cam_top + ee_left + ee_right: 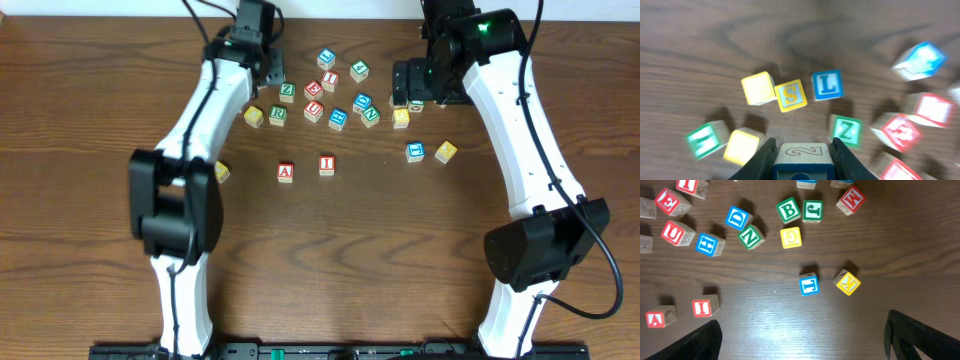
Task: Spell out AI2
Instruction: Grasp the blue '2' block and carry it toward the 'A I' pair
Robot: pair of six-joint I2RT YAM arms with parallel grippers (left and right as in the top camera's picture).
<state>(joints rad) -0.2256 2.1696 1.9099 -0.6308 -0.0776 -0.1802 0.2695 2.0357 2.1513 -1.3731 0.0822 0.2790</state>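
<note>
We see the left gripper (803, 146) at the bottom centre of the left wrist view, its two fingers pinching the 2 cube (802, 155) from either side; the digit shows on the face turned toward the camera. Beyond it on the wooden table (80, 90) lie a yellow S cube (791, 95) touching a plain yellow cube (758, 88), with a blue L cube (827, 85) just beside them and a green Z cube (846, 130) at lower right.

In the overhead view the A cube (286, 172) and the I cube (326, 165) sit side by side, a little apart, near the centre of the frame and below the scattered pile. The same pair shows at the lower left of the right wrist view.

The right gripper (802, 325) hangs above the table with its fingers spread wide and nothing between them. Above it in that view sit a blue T cube (809, 284) and a yellow K cube (847, 281), close together.
</note>
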